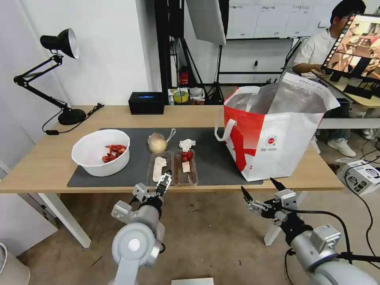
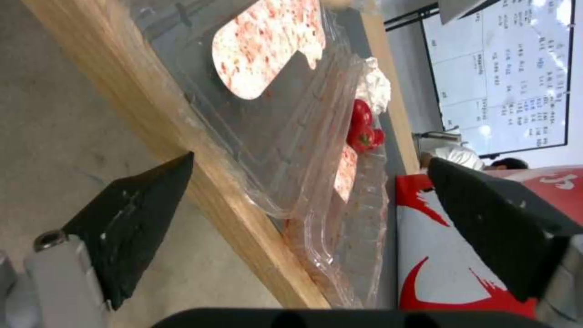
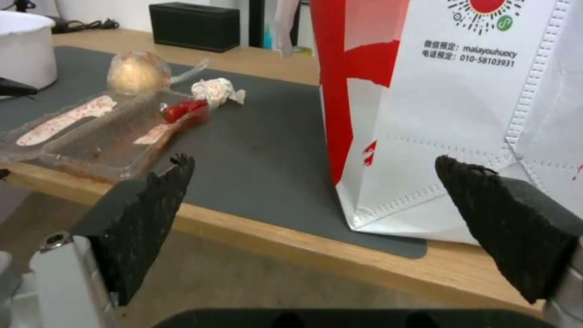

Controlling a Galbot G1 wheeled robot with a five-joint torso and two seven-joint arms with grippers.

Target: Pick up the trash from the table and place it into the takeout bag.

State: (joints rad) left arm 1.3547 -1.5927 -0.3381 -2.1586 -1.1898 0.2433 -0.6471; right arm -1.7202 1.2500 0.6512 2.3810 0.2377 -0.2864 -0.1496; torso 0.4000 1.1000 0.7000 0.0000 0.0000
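Note:
On the table (image 1: 47, 162) lies a dark mat holding the trash: a white bowl (image 1: 101, 152) with red shells, a knotted clear bag (image 1: 157, 142) with a beige lump, a crumpled tissue (image 1: 186, 144) and a clear hinged tray (image 1: 173, 168) (image 2: 291, 136) (image 3: 91, 132) with red scraps at the front edge. The red-and-white takeout bag (image 1: 277, 134) (image 3: 449, 100) stands open at the right. My left gripper (image 1: 164, 183) (image 2: 309, 191) is open just in front of the tray's near edge. My right gripper (image 1: 261, 190) (image 3: 316, 191) is open, in front of the table below the bag.
A black desk lamp (image 1: 59, 71) stands at the table's back left and a black box (image 1: 146, 103) at the back middle. A white table leg (image 1: 63, 221) slants down at the left. Cables and a carton (image 1: 362, 174) lie on the floor to the right.

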